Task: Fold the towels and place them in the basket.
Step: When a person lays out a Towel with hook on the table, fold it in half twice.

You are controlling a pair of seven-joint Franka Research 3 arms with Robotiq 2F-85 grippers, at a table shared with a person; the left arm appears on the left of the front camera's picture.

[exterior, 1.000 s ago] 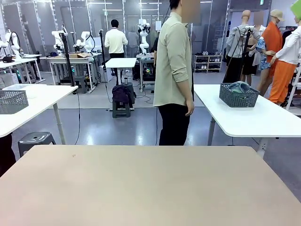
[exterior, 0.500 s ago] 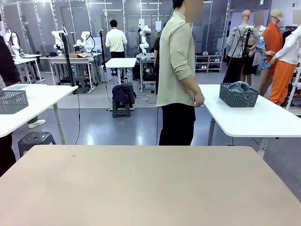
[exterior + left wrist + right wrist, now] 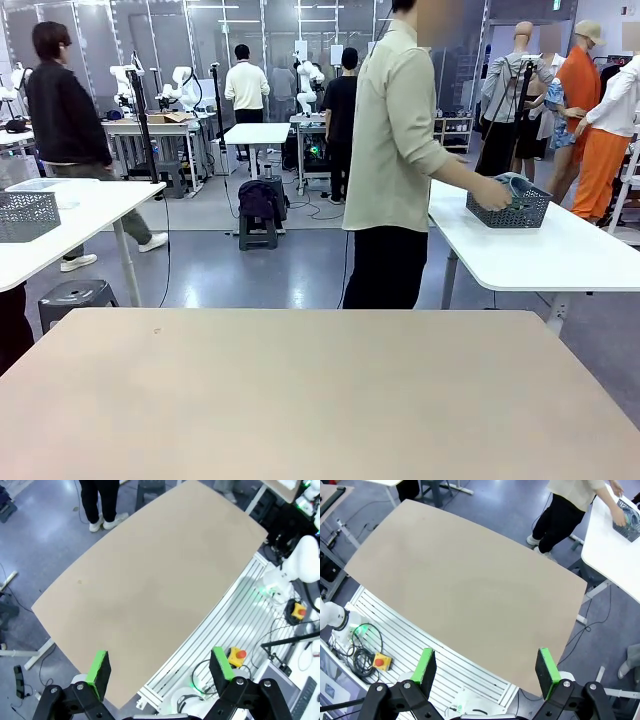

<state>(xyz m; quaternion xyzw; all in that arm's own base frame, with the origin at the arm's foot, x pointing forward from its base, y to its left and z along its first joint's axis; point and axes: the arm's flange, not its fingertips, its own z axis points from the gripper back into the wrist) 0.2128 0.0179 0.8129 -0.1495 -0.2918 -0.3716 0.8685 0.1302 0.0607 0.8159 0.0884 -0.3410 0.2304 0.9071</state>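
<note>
Towels (image 3: 512,182) sit bunched in the basket (image 3: 508,208), with a pale blue-grey fold showing above its rim. The basket stands toward the far edge of a white table (image 3: 540,255), which lies beyond the far right corner of the robot's own tan table (image 3: 320,400). A person (image 3: 395,150) stands between the two tables, turned toward the white one. The person's hand (image 3: 492,195) is at the basket's left end, on the rim or on the cloth; it is too small to tell which.

The tan table shows a bare top. The left hand (image 3: 159,660) hangs high above it with its green pads spread wide and nothing between them. The right hand (image 3: 486,660) is likewise high, wide apart and holding nothing.

Folding has not begun, judging by how things lie: the step in hand looks like the fetching of the basket and towels, and that is the person's part. The next move for the robot calls for a towel laid out on the tan table within reach. Both hands would then come down on one edge, each pinching a corner of the thin, limp cloth against the tabletop. From there they could lift it and carry it over to the opposite edge.
</note>
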